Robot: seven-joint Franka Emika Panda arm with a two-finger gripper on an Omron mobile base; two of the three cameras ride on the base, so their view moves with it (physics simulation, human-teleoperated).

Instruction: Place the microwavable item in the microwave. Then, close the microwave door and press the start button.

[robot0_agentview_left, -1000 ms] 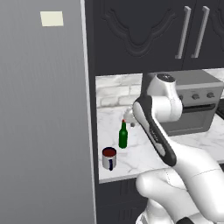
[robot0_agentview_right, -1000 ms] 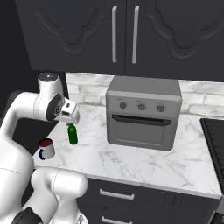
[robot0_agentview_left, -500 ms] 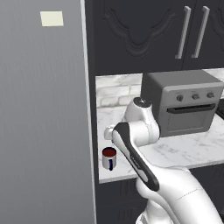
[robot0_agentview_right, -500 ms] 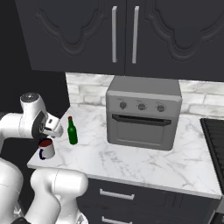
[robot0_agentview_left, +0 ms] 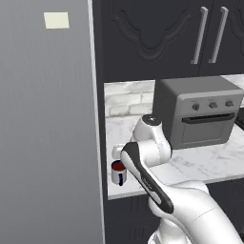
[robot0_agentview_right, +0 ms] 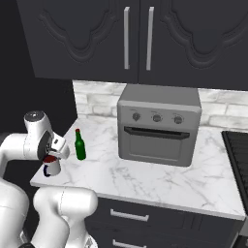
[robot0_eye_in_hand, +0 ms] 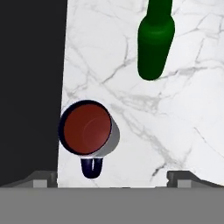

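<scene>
I have the arm folded low and swung to my left, elbow high, with the wrist bent so the hand points down at the marble counter (robot0_agentview_right: 160, 179). In the right base view the gripper (robot0_agentview_right: 54, 154) hangs right over the mug (robot0_agentview_right: 50, 168), at the counter's left front corner. From the left base view I see the mug (robot0_agentview_left: 118, 172) standing upright just beside the forearm, near the front edge.

Looking down through the hand camera, the mug (robot0_eye_in_hand: 89, 129) sits left of centre between the two fingertips (robot0_eye_in_hand: 43, 179), which stand wide apart with nothing between them and nothing touched. I see its dark red inside and its dark blue handle turned toward the bottom of that view. Its rim sits just at the counter's side edge, with blackness past it.

The green glass bottle (robot0_eye_in_hand: 155, 39) stands apart from the mug, further back on the counter; in the right base view the bottle (robot0_agentview_right: 80, 145) is just beside the hand. The grey countertop oven (robot0_agentview_right: 159, 125) stands well to the right, with bare marble between it and the bottle.

I can read no writing anywhere; the pale tag (robot0_agentview_left: 56, 20) on the tall grey panel (robot0_agentview_left: 47, 143) is blank. That panel closes off the counter's left side
</scene>
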